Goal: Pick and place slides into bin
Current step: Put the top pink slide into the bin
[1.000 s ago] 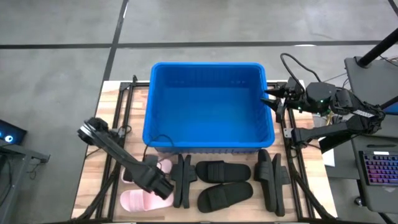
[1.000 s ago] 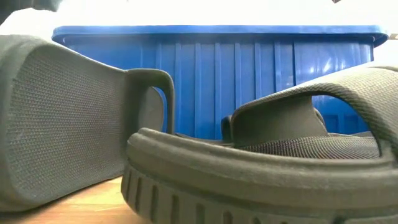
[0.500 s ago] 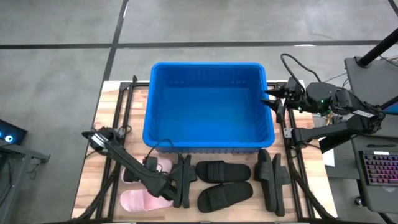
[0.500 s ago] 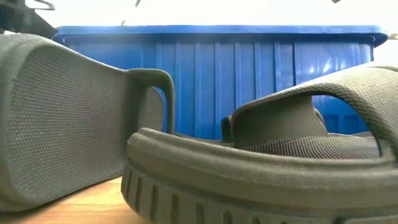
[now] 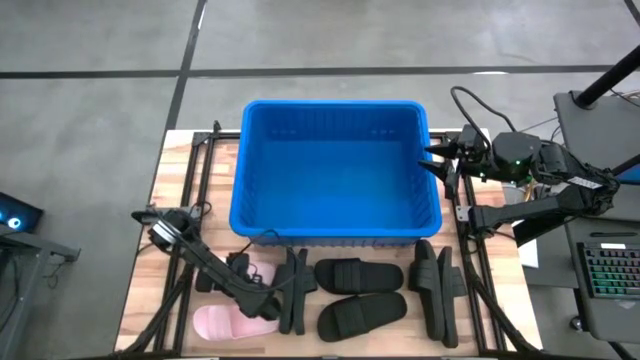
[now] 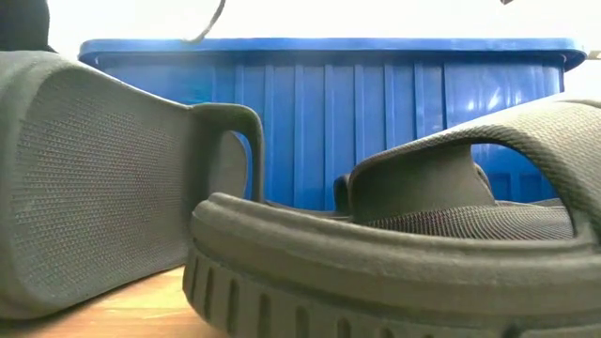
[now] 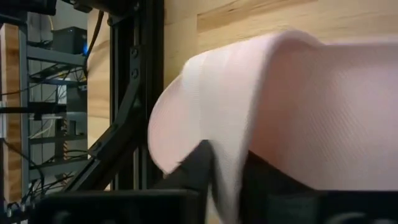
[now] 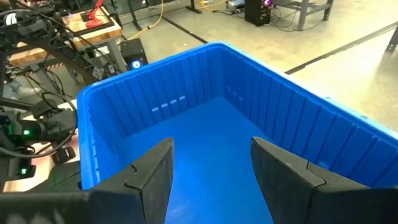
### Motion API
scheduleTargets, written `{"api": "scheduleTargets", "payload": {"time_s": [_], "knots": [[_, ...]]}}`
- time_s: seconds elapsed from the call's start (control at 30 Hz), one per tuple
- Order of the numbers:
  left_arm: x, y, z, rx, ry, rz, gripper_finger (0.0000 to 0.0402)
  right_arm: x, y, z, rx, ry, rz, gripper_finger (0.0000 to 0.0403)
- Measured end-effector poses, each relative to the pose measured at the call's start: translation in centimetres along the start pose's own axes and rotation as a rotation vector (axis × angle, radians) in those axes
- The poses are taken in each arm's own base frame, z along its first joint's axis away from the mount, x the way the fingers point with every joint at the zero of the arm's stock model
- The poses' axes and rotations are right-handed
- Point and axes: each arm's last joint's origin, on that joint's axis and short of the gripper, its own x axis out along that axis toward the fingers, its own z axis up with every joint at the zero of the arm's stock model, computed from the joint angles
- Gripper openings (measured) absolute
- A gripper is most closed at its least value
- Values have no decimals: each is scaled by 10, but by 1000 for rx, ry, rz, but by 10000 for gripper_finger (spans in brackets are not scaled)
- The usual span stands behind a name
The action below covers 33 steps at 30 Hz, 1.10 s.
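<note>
Left gripper at pink slide — fingers closed on it.
Right gripper — fingers apart, empty — over bin rim.

Both arms are dark, nearly black, built of slim straight links with rounded joint housings. The left arm ends in a compact black gripper. The right arm has a bulkier wrist block showing a small green light, and a thin black cable loops above its gripper, whose two fingers are broad, matte and angular.
</note>
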Motion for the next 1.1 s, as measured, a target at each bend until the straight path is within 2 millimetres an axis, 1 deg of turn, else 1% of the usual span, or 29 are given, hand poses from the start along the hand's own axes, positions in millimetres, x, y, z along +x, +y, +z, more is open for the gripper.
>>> {"api": "scheduleTargets", "payload": {"time_s": [0.1,0.2,0.33,0.47,0.53,0.63,0.73,0.87,0.93,0.97,1.03,1.1], "knots": [[-6,9,1,18,9,-32,10,0,0,0,1,0,0,203],[-18,26,4,58,13,-106,3,0,0,0,1,0,0,203],[-37,57,14,140,46,-235,1,0,0,0,1,-1,0,203],[-52,92,30,206,85,-359,1,0,0,0,1,-2,-1,203],[-60,108,40,259,76,-474,1,0,0,0,1,-2,-2,203],[-76,127,53,350,31,-710,1,0,0,0,2,-3,-3,203],[-98,141,67,443,-68,-1038,0,0,0,1,3,-6,-2,203],[-135,156,88,489,-220,-1481,0,0,0,1,27,-10,-1,203],[-155,163,101,495,-362,-1662,0,0,0,1,58,-10,-1,203],[-164,167,109,478,-482,-1718,0,0,0,1,71,-10,-1,203],[-179,173,126,450,-794,-1732,0,0,0,1,91,-10,0,203],[-192,177,144,419,-1116,-1638,0,0,0,1,118,-12,0,203]]}}
